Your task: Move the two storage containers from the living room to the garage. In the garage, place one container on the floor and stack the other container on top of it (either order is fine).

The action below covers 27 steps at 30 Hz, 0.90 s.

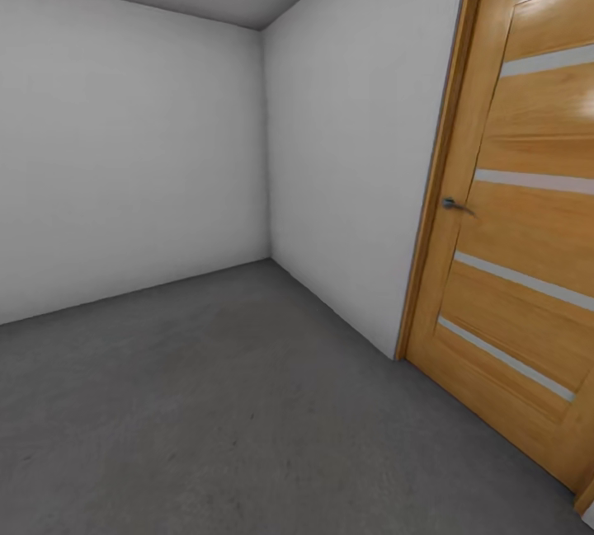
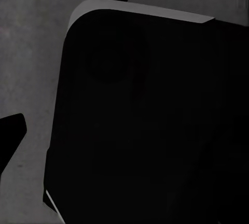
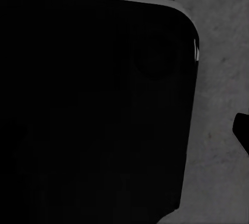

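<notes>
Garage corner, robot in transit, no container visible at this station.

Head view: dark grey mottled floor (image 1: 206,403) meets two plain white walls (image 1: 124,147) at a far corner; a wooden door (image 1: 520,230) with pale horizontal strips and a grey lever handle (image 1: 455,205) stands shut along the right wall. Both wrist views: a black rounded robot body panel (image 2: 140,125) over the grey floor. Claw opening and contents on either arm cannot be told. Where the two storage containers lie cannot be told.
</notes>
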Motion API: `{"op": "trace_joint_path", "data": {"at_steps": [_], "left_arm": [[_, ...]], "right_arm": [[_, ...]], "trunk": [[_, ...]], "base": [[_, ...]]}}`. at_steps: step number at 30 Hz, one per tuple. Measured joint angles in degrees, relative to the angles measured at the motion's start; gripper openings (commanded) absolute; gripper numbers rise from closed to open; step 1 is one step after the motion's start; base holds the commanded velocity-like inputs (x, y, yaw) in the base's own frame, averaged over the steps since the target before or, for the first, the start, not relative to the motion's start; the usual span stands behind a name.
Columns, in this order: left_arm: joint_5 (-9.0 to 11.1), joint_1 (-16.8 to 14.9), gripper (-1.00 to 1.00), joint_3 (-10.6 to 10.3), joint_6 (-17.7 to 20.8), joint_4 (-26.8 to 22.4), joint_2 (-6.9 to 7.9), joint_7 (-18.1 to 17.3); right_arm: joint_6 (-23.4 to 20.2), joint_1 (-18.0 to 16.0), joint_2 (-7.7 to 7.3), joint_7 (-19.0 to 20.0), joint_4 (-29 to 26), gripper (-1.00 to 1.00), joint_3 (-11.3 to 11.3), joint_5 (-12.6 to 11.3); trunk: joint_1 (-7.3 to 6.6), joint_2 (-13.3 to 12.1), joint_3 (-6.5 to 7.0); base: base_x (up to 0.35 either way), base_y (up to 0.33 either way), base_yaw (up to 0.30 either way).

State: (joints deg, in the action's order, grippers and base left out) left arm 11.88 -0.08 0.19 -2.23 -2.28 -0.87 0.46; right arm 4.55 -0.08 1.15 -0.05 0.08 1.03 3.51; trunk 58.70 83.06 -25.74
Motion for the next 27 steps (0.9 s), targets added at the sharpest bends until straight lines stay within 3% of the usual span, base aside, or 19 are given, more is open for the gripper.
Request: {"op": "trace_joint_path", "data": {"at_steps": [4,16,27], "left_arm": [[0.0,0.0,1.00,0.0,0.0,0.0,0.00,0.0],[0.0,0.0,1.00,0.0,0.0,0.0,0.00,0.0],[0.0,0.0,1.00,0.0,0.0,0.0,0.00,-0.1]], "right_arm": [[0.1,0.0,1.86,0.0,0.0,1.00,0.0,0.1],[0.1,0.0,1.97,0.0,0.0,1.00,-0.3,0.2],[-0.1,0.0,1.92,0.4,0.0,1.00,-0.2,-0.3]], "trunk": [[0.00,0.0,0.00],[0.00,0.0,0.04],[0.00,0.0,0.50]], "base": [[0.264,0.000,0.000],[0.264,0.000,-0.015],[0.263,0.000,-0.197]]}}
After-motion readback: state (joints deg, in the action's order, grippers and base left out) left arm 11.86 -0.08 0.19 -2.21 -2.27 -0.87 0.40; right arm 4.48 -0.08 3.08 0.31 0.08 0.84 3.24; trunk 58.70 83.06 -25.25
